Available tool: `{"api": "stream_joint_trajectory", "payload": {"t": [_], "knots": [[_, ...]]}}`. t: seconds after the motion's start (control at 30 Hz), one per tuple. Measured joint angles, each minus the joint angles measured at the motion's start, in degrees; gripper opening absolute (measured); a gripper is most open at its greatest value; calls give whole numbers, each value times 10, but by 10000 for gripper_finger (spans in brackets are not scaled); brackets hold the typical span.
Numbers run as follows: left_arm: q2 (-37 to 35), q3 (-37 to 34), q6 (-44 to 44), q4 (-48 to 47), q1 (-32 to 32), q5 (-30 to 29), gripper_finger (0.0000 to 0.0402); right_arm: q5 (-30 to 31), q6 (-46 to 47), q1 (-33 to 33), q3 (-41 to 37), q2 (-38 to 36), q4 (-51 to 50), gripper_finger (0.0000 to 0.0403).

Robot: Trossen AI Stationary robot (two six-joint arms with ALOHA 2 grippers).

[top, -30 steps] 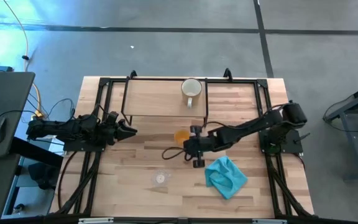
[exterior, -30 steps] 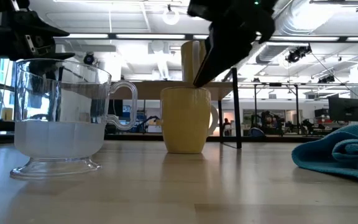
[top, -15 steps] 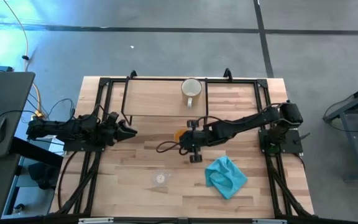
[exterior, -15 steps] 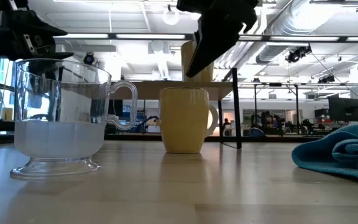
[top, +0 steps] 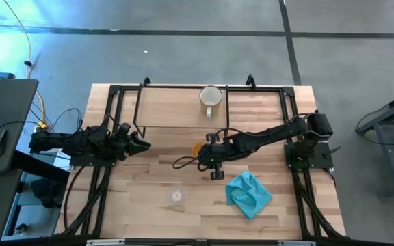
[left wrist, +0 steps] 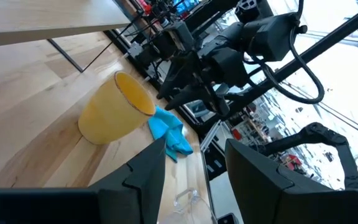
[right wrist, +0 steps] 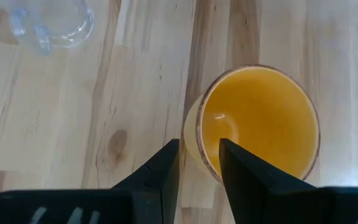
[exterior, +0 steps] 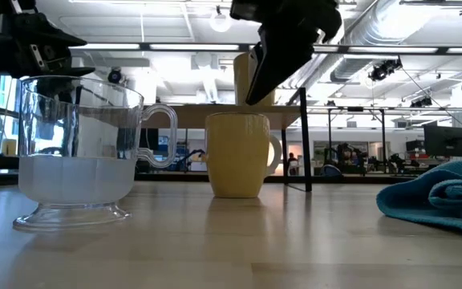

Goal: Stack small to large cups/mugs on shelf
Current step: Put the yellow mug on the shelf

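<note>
A wide workshop with ceiling lights and rows of frames runs behind the bench (top: 149, 205), a light-wood top standing on a grey floor. The shelf (top: 176, 109) sits at the far edge of the bench, and the white mug (top: 211, 98) already stands on it, mouth up, near its right end. The orange mug (exterior: 237, 154) stands upright on the bench just in front of the shelf. The right hand (right wrist: 197, 163) hangs right over it, one finger (right wrist: 160, 171) outside the rim and the other over the mouth, the gap narrow, about wide enough for the wall. It looks lined up to pinch the mug's rim for a lift, but I see no contact yet.

The glass cup (top: 176, 196) waits nearer the front of the bench, well apart from the mug, and the blue cloth (top: 250, 193) lies to its right. The left hand (top: 139, 144) is held up at the bench's left side, its fingers (left wrist: 143, 174) spread wide on nothing, pointing toward the mug.

From above, the right arm covers most of the orange mug. From bench height, the glass cup fills the foreground and the hand's dark body hangs above the orange mug.
</note>
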Motion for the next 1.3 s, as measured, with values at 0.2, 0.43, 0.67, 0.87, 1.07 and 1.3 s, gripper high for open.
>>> {"api": "stream_joint_trajectory", "payload": {"t": [0.2,0.43,0.67,0.87,1.07,1.3], "knots": [[0,0,0,0,0,0,154,-7,-1,-4,0,9,5,106],[0,0,0,0,0,0,154,-18,-1,-5,0,15,-3,106],[0,0,0,0,0,0,154,-21,1,-12,0,18,-10,106],[0,0,0,0,0,0,154,-35,6,-12,0,30,-22,106],[0,0,0,0,0,0,154,-34,14,-12,0,34,-15,94],[0,0,0,0,0,-1,154,-35,15,-12,16,34,-19,20]]}}
